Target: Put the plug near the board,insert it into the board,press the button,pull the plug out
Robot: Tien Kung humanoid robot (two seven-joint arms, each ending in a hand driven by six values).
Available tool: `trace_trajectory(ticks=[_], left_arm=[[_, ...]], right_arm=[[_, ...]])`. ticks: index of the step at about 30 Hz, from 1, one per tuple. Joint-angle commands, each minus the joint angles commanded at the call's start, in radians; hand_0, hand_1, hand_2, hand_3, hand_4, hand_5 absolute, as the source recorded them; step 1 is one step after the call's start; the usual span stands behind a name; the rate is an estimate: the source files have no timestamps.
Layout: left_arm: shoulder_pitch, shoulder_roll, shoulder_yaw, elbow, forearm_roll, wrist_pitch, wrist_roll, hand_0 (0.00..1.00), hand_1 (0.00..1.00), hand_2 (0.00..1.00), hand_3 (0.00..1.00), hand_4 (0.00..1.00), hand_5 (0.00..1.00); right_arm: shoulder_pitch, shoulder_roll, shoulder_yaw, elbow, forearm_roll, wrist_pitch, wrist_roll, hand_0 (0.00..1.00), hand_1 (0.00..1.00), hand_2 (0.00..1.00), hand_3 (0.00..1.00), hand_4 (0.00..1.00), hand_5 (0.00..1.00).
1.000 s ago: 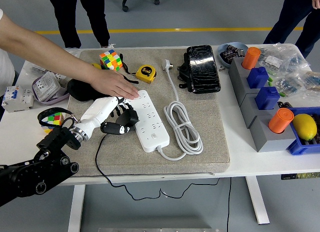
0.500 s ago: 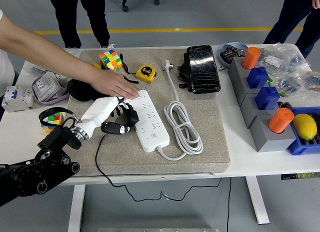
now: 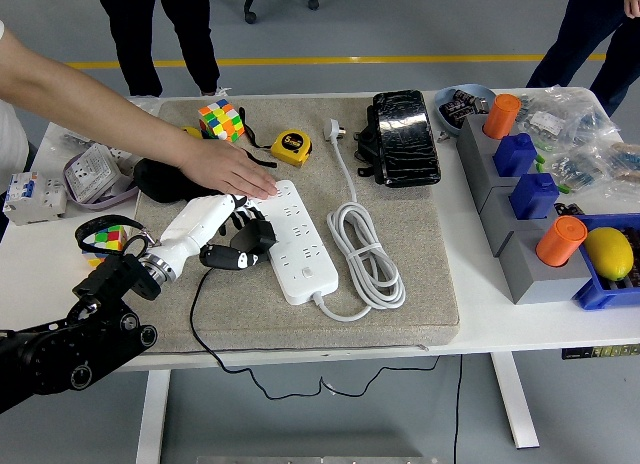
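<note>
A white power strip (image 3: 300,242) lies on the grey mat, its white cable coiled (image 3: 365,254) to the right. My left hand (image 3: 222,234), white with black fingers, is shut on a black plug (image 3: 255,236) at the strip's left edge. The plug's black cord (image 3: 200,314) trails down over the table's front edge. A person's hand (image 3: 228,170) presses flat on the far end of the strip, holding it down. My right hand is out of view.
Behind the strip sit a Rubik's cube (image 3: 221,120), a yellow tape measure (image 3: 291,146) and a black pouch (image 3: 405,137). A second cube (image 3: 108,238) lies at the left. Grey blocks with blue and orange parts (image 3: 530,199) and a lemon (image 3: 610,252) stand right.
My left hand has stayed almost still with the plug; the person's hand stays on the strip.
</note>
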State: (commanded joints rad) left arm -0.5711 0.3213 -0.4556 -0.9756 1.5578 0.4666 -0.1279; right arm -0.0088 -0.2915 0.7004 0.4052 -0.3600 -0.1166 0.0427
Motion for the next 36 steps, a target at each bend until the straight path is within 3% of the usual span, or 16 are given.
trace_trajectory(ticks=[2,3,8,9,14,15,32,33,36], left_arm=[[0.000,0.000,-0.002,-0.001,-0.002,-0.003,-0.001,0.318,0.517,0.548,0.568,0.879,0.016],[0.000,0.000,-0.003,-0.002,-0.002,-0.005,-0.001,0.336,0.542,0.566,0.574,0.943,0.101],[0.002,0.001,-0.007,-0.003,-0.001,-0.018,0.007,0.336,0.542,0.566,0.574,0.943,0.101],[0.002,0.001,-0.007,-0.003,-0.001,-0.020,0.008,0.374,0.599,0.593,0.598,0.998,0.167],[0.004,0.002,-0.010,-0.005,-0.005,-0.030,0.011,0.374,0.599,0.593,0.598,0.998,0.167],[0.005,0.002,-0.011,-0.005,-0.006,-0.031,0.011,0.404,0.615,0.619,0.627,0.998,0.243],[0.007,0.005,-0.014,-0.009,-0.011,-0.044,0.009,0.444,0.642,0.658,0.680,0.998,0.299],[0.008,0.005,-0.015,-0.010,-0.013,-0.042,0.006,0.504,0.683,0.716,0.715,0.998,0.327],[0.011,0.006,-0.020,-0.013,-0.015,-0.036,-0.003,0.504,0.683,0.716,0.715,0.998,0.327]], right_arm=[[-0.001,0.001,-0.002,-0.001,0.001,0.000,0.000,0.578,0.657,0.643,0.549,0.930,0.499],[-0.002,0.002,-0.003,-0.002,0.002,0.001,-0.001,0.577,0.656,0.643,0.549,0.930,0.498],[-0.003,0.002,-0.006,-0.005,0.006,0.001,-0.001,0.577,0.656,0.643,0.549,0.930,0.498],[-0.002,0.001,-0.005,-0.004,0.004,0.001,-0.001,0.575,0.657,0.643,0.549,0.931,0.498],[-0.001,0.001,-0.001,-0.001,0.001,0.001,0.000,0.575,0.657,0.643,0.549,0.931,0.498],[-0.001,0.001,-0.001,-0.001,0.000,0.000,0.000,0.578,0.657,0.643,0.549,0.931,0.498],[-0.003,0.002,0.001,-0.001,-0.001,0.000,0.000,0.578,0.656,0.643,0.549,0.931,0.496],[-0.003,0.002,0.000,-0.002,0.000,0.000,0.000,0.578,0.656,0.643,0.549,0.932,0.496],[-0.004,0.003,-0.002,-0.002,0.002,0.001,0.000,0.578,0.656,0.643,0.549,0.932,0.496]])
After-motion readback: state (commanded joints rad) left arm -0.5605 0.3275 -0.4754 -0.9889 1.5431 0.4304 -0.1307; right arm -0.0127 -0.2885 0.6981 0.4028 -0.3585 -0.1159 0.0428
